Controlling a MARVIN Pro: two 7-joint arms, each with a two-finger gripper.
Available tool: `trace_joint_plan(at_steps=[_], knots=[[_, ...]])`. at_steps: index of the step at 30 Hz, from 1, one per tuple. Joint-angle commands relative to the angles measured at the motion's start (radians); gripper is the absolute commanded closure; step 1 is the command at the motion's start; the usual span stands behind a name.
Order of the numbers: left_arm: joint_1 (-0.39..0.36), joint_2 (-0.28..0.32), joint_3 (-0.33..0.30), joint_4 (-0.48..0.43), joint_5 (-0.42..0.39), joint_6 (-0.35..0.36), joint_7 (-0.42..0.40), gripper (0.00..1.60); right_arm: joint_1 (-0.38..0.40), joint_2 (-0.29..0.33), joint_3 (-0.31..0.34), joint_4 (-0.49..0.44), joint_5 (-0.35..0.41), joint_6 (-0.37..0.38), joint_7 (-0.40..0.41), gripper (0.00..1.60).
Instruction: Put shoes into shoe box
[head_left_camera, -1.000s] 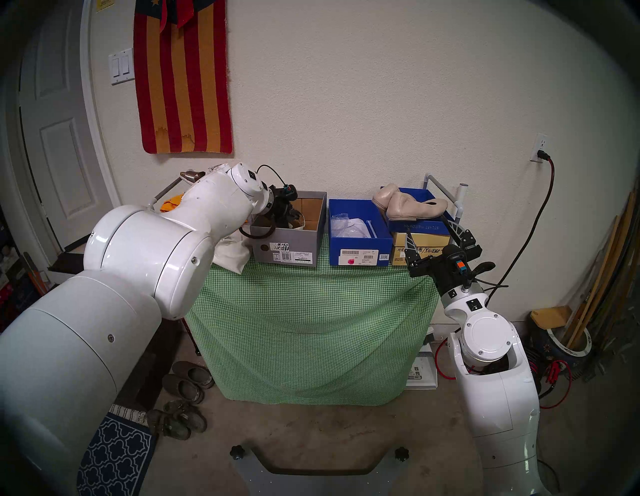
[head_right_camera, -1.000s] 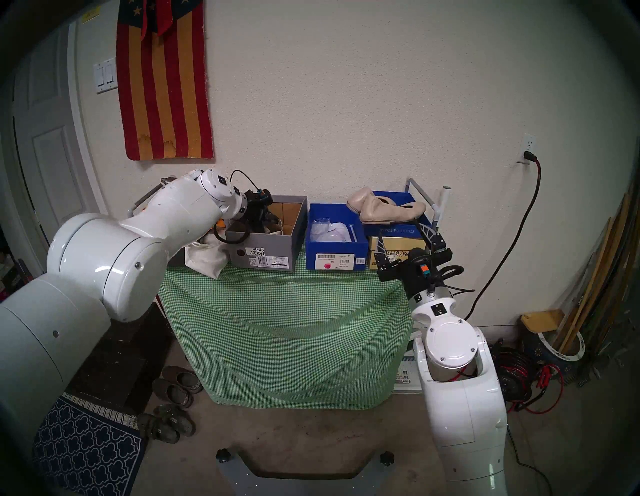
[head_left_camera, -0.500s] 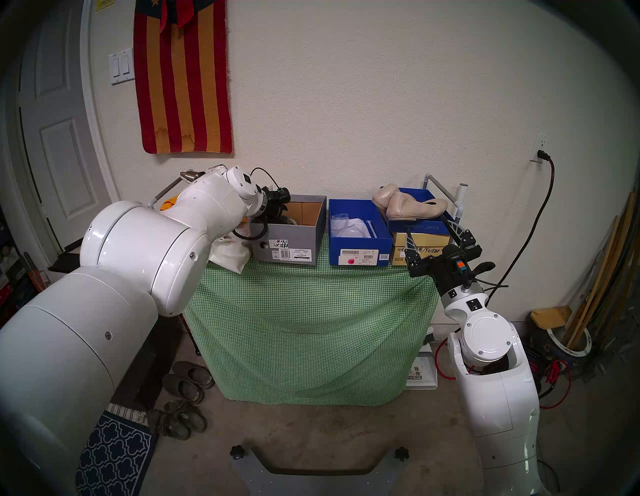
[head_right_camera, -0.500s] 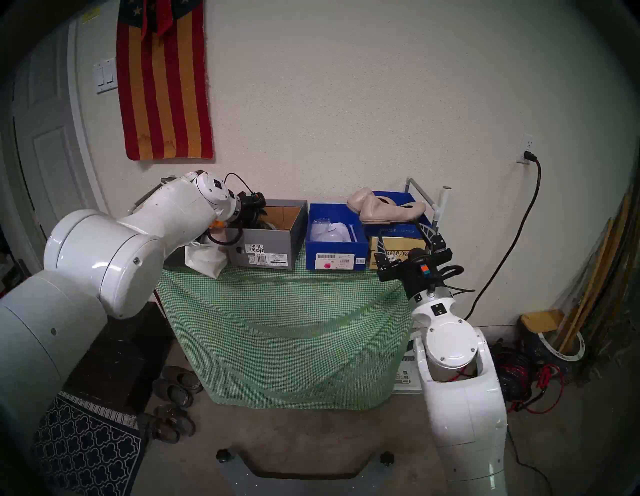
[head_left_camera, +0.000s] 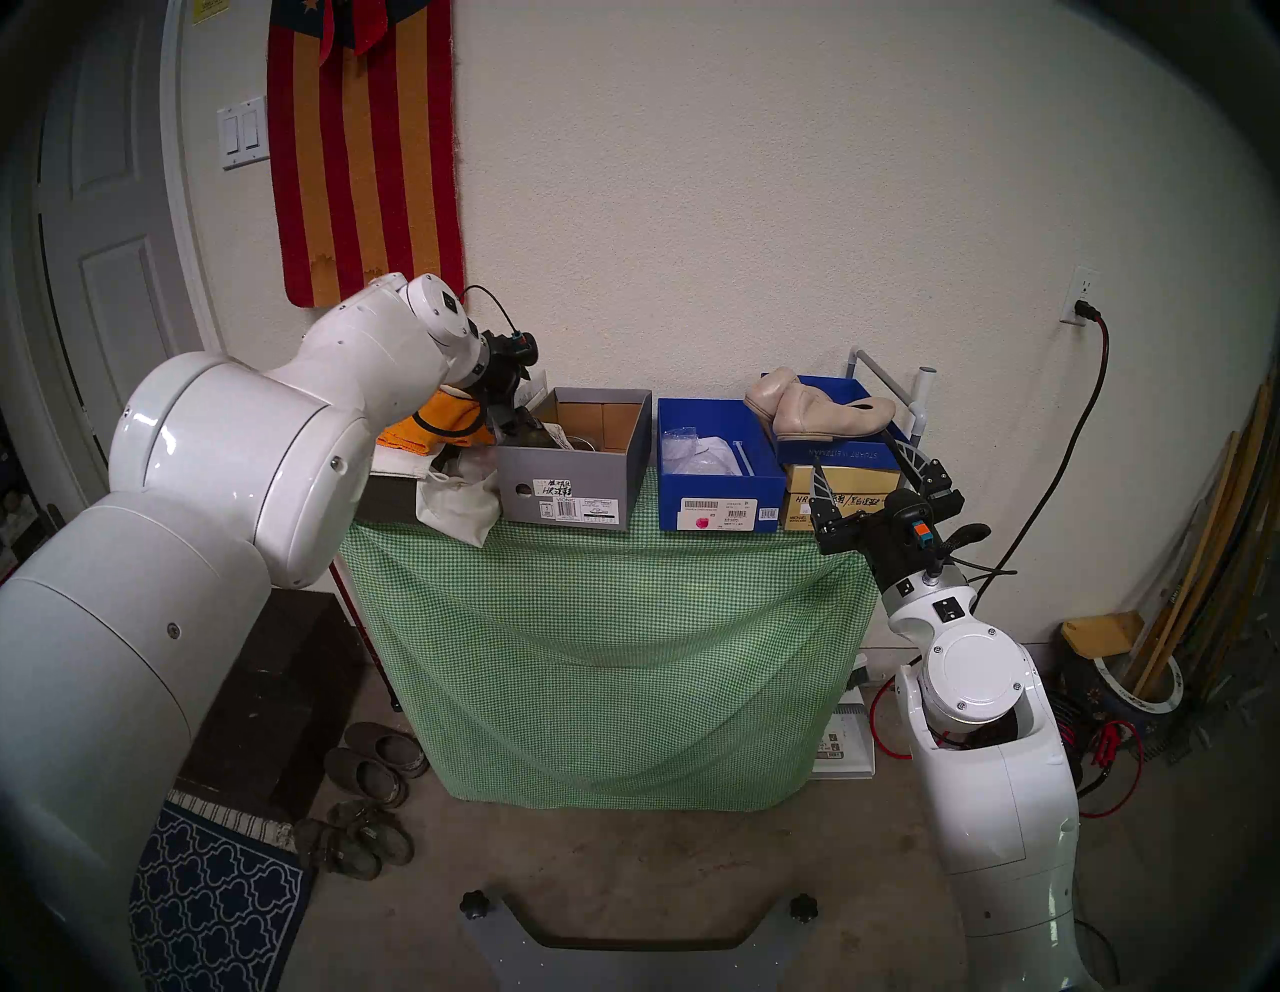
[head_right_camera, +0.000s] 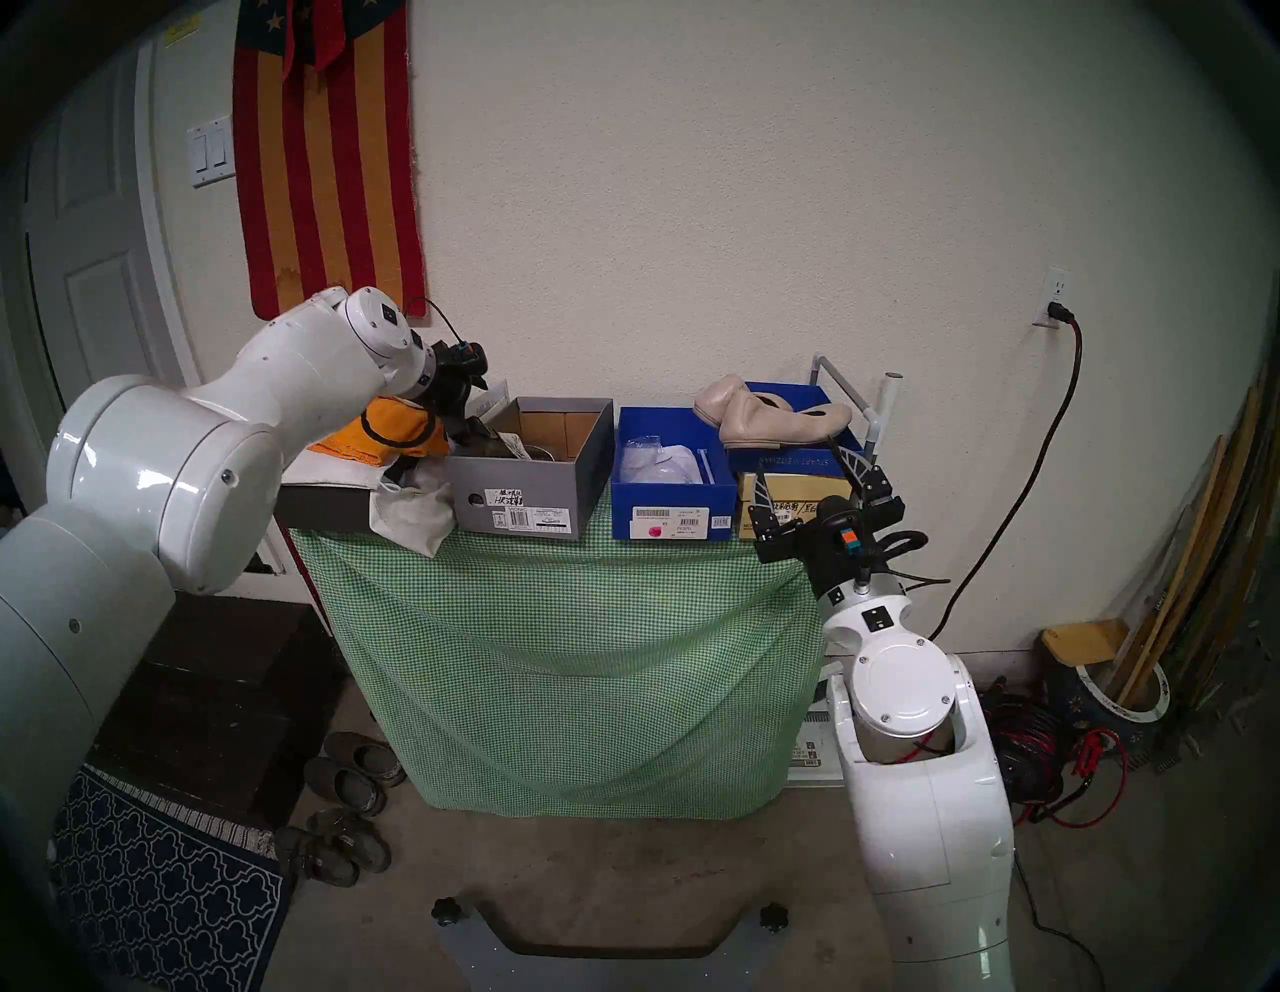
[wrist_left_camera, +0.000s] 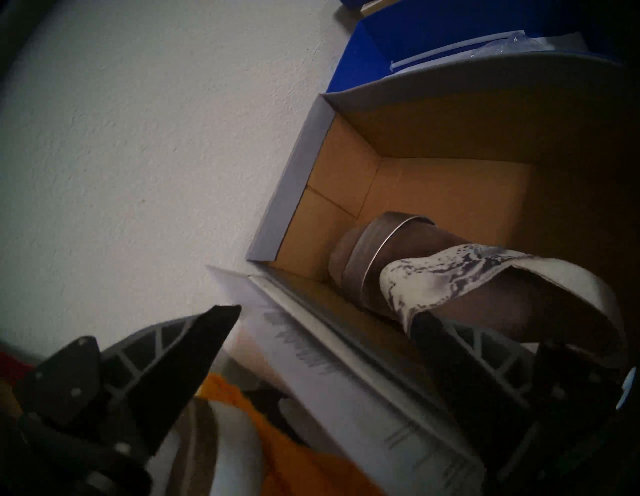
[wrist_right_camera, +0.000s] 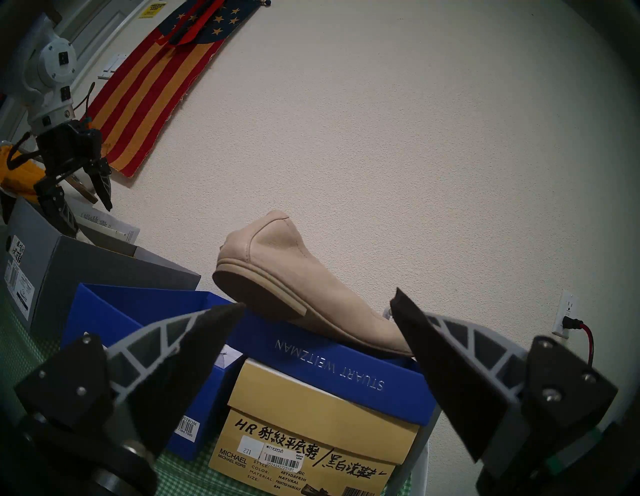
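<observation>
Two beige flats (head_left_camera: 810, 413), one sandal (wrist_left_camera: 446, 273) boxed; left pincer (wrist_left_camera: 322, 322) and right pincer (wrist_right_camera: 318, 308) both gape empty.

Grey box (wrist_left_camera: 450, 194) far half seemingly free past sandal (wrist_left_camera: 433, 277)

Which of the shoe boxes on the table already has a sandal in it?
The grey box, leftmost of the row, holds a sandal. The open blue box beside it holds only white wrapping, and the tan box is covered.
</observation>
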Motion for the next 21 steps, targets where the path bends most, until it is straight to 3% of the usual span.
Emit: trace_joint_plan(at_steps=[1, 15, 21], knots=[[-0.058, 0.055, -0.02, 0.001, -0.013, 0.014, -0.018, 0.0, 0.0, 0.001, -0.001, 0.0, -0.001, 0.001, 0.001, 0.0], [-0.043, 0.052, -0.047, 0.014, -0.027, 0.055, -0.042, 0.0, 0.0, 0.001, -0.001, 0.0, -0.002, 0.001, 0.001, 0.0], [-0.046, 0.051, 0.006, 0.004, 0.02, 0.027, -0.096, 0.0, 0.0, 0.002, -0.001, 0.0, -0.002, 0.001, 0.001, 0.0]])
